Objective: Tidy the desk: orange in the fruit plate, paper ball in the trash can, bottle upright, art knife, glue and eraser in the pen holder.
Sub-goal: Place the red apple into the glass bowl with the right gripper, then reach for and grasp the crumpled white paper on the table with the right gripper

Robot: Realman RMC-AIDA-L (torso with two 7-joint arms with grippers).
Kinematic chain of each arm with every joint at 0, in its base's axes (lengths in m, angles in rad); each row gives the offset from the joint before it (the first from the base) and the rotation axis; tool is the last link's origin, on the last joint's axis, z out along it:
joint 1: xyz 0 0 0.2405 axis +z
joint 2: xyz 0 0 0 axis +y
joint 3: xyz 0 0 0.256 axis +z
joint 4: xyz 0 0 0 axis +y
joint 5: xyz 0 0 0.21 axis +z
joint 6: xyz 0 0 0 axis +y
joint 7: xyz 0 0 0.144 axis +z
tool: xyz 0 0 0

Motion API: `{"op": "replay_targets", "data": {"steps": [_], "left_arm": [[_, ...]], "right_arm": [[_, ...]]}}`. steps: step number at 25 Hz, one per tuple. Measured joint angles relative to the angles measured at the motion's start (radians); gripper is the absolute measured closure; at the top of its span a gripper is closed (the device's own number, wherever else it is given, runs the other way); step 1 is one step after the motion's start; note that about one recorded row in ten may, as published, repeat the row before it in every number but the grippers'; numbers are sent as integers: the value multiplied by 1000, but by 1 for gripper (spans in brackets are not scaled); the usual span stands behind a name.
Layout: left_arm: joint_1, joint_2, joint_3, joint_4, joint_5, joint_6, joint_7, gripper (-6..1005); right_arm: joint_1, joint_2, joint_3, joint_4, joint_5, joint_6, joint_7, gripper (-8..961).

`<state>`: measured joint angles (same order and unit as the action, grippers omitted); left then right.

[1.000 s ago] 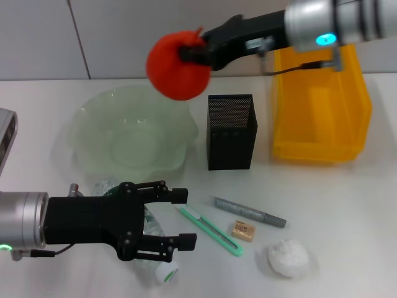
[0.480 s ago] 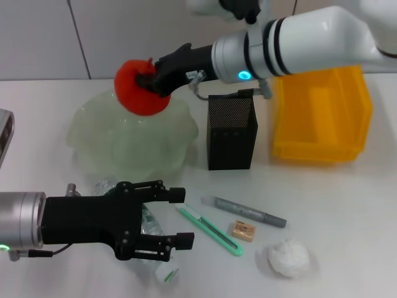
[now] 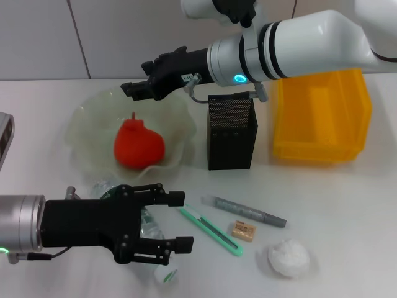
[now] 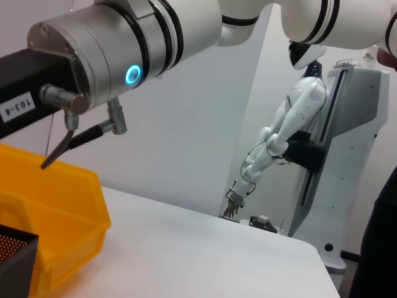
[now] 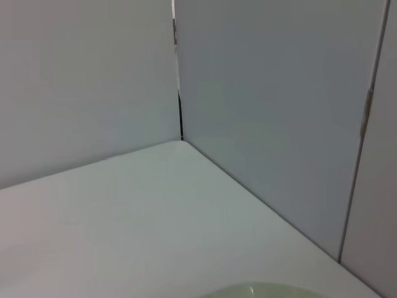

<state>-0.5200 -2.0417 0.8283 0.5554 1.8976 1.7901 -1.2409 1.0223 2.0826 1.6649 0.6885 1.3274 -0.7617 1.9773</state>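
Nearest the robot, the left gripper (image 3: pixel 180 221) hovers with fingers spread wide over the lying bottle (image 3: pixel 152 231), gripping nothing. Just beside it: art knife (image 3: pixel 211 230), glue (image 3: pixel 249 212), eraser (image 3: pixel 244 231), paper ball (image 3: pixel 289 258). Farther back, the orange (image 3: pixel 139 144) sits inside the fruit plate (image 3: pixel 84 127), stem up! Above the plate's far rim hangs the right gripper (image 3: pixel 136 89), fingers parted and empty. Only the head view shows all that; the left wrist view catches the pen holder (image 4: pixel 13 261) against the trash can (image 4: pixel 59 211), while the right wrist view offers just a sliver of plate rim.
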Motion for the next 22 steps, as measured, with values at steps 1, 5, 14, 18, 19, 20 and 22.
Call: {"op": "replay_targets", "data": {"steps": [1,5,14,18,19,20,22], "left_arm": [[0,0,0,0,0,0,0,152],[2,0,3,0,0,0,0,152],[2,3,0,0,0,9,0,152],[0,4,0,0,0,9,0,152],[-2,4,1,0,0,10,0,152],[-2,4,1,0,0,10,0,152],[-6,4,2,0,0,11,0,152]], "right_arm": [[-2,0,3,4,2,3,0,448],[-19,-1,7,27,39,8,-2,359],[-292,-6,108,349,235,-150,-92,281],[-393,-7,246,359,428,-381,-218,281],[-408,-7,286,349,457,-445,-237,281],[-423,-8,327,338,477,-500,-251,281],[-443,-11,402,311,487,-604,-261,281]]}}
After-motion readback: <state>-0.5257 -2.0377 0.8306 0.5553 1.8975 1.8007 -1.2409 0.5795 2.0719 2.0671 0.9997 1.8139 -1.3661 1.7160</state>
